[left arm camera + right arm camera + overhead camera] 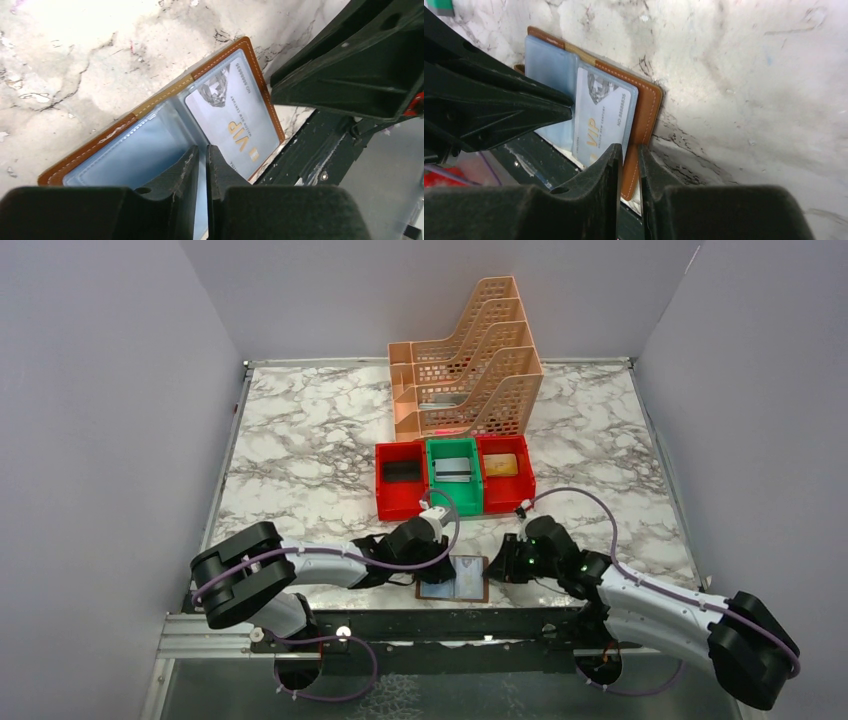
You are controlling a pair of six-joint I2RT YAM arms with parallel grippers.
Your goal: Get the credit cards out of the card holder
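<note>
Left gripper (202, 149): the fingers are drawn almost together with only a thin slit between them. The tips rest on the pale blue clear sleeve at the fold of the open card holder. It cannot be told whether they pinch the sleeve or only press on it.
Right gripper (629, 147): the fingers are slightly open at the brown leather edge of the holder's half on that arm's side.
Card holder (145, 145): a brown leather bifold with pale stitching. It lies open and flat, inner side up, at the near edge of the marble table (300, 440) between the two grippers. One corner reaches the black rail (300, 160) along the table front.
Credit card (235, 120): silvery grey-blue with gold "VIP" lettering and a small printed number. It sits inside the clear pocket of the half toward the right gripper, with none of it drawn out.
Other pocket: grey-blue under clear plastic. No card can be seen in it.
Green bin (458, 503): stands mid-table, well apart from the holder, with a grey flat card-like piece inside.
Red bins (400, 503): one touches each side of the green bin. The one on the right holds a yellowish flat piece.
File rack (470, 360): peach plastic with stepped tiers, just behind the bins.
</note>
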